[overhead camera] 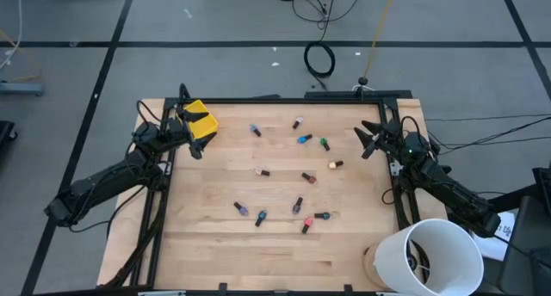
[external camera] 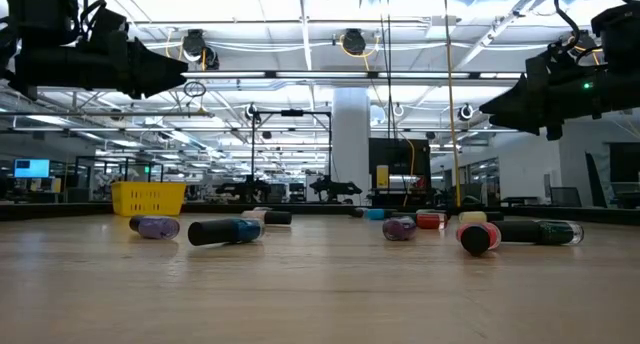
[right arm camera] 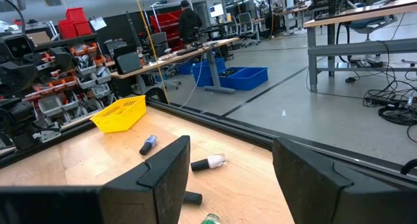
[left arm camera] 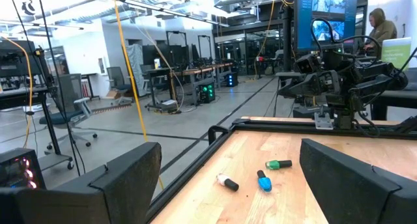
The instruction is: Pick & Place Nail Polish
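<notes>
Bottles (overhead camera: 297, 206) lie scattered mid-frame on the table (overhead camera: 215, 253), none held. Left gripper (overhead camera: 195, 138) jaws wide open, right gripper (overhead camera: 368, 139) jaws open and empty. I'd drop straight onto the nearest bottle, jaws across its body.

Nail polish bottles (overhead camera: 299, 205) lie scattered on their sides across the middle of the desk (overhead camera: 215, 253), none upright, about a dozen. Colours: purple, blue, green, pink, pale, all with dark caps. Mostly apart from one another.
</notes>
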